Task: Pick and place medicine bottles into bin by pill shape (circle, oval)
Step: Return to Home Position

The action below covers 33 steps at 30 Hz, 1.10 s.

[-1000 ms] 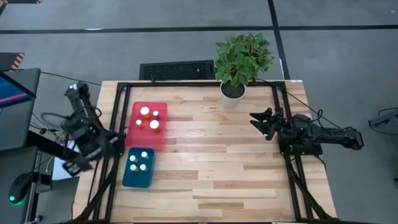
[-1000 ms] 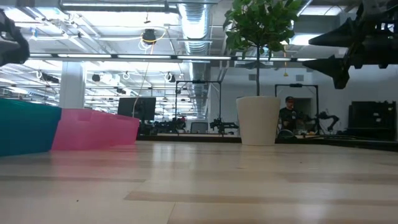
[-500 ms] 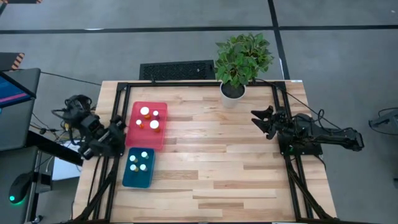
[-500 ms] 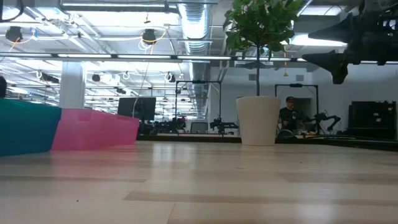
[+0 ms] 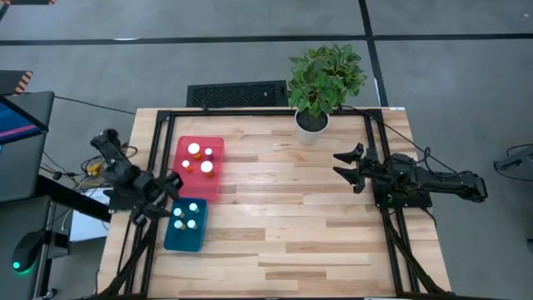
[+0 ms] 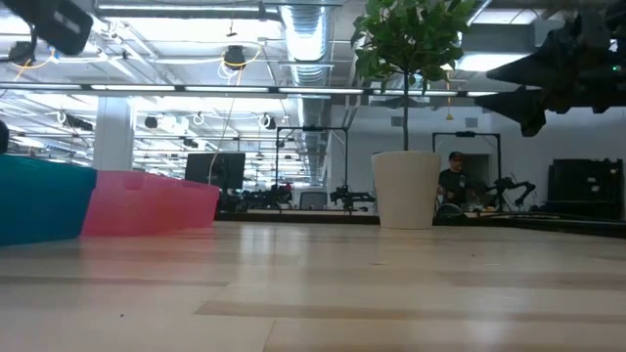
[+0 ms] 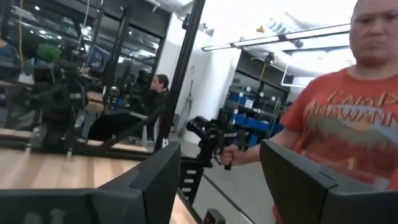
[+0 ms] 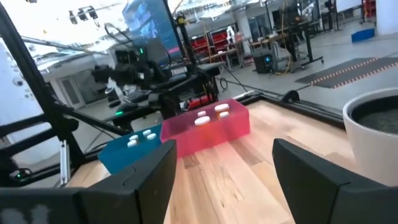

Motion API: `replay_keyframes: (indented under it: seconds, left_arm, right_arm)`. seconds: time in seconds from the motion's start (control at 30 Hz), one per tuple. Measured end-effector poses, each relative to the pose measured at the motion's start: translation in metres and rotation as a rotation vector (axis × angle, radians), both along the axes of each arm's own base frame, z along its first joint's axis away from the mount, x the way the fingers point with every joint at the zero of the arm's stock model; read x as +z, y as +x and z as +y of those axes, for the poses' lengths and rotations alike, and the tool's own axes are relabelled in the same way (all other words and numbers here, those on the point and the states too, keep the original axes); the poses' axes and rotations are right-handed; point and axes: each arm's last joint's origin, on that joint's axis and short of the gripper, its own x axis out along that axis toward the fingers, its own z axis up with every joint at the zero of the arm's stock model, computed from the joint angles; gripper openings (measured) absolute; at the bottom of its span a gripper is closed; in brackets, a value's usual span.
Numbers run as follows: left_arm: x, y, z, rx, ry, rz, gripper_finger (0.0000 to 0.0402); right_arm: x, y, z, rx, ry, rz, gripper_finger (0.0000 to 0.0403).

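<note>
Left end effector point(image 7: 221, 148): fingers wide apart, nothing between them; raised at the edge of the tabletop point(image 5: 300, 225).
Right end effector point(image 5: 347, 163): also spread and empty, raised at the opposite side.
Bottles point(image 5: 193, 207): all binned, just beside the left end effector and well apart from the right; some are in the blue bin point(image 5: 183, 242), others in the red bin point(image 5: 200, 190).
Handling: likely light, rigid, smooth plastic (caps could slip); they are tiny, so they tip easily.
Hold: judged best across the body below the cap, from above, squeezing gently.
Left to do: seemingly only parking the arms.
</note>
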Motion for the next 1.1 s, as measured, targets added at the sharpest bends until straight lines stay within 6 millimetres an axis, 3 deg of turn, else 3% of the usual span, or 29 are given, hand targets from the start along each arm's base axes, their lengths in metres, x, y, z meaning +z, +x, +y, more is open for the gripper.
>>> replay_keyframes:
  seconds: [0.1, 0.43, 0.57, 0.73, 0.97, 1.1]
  left_arm:
    - [-0.019, 0.004, -0.004, 0.003, -0.010, -0.015, 0.0212]
    - [-0.033, 0.007, -0.006, 0.050, 0.119, 0.090, 0.0212]
    - [-0.041, 0.008, -0.006, 0.045, 0.086, 0.184, 0.0212]
    - [-0.043, 0.009, -0.004, 0.171, 0.193, 0.171, 0.0212]
    - [-0.038, 0.003, -0.014, -0.146, 0.495, -0.123, 0.0212]
    - [-0.043, 0.002, -0.016, -0.234, 0.515, -0.090, 0.0212]
  right_arm:
    - [0.000, 0.000, 0.000, 0.000, -0.009, 0.001, 0.0276]
    - [-0.004, 0.000, 0.000, -0.010, -0.008, 0.036, 0.0276]
    - [-0.009, 0.000, 0.000, -0.012, -0.001, 0.088, 0.0276]
    - [-0.011, 0.002, -0.001, -0.009, -0.038, 0.125, 0.0276]
    - [-0.012, 0.002, 0.000, -0.006, -0.047, 0.139, 0.0276]
    - [-0.013, 0.002, 0.000, -0.008, -0.091, 0.150, 0.0276]
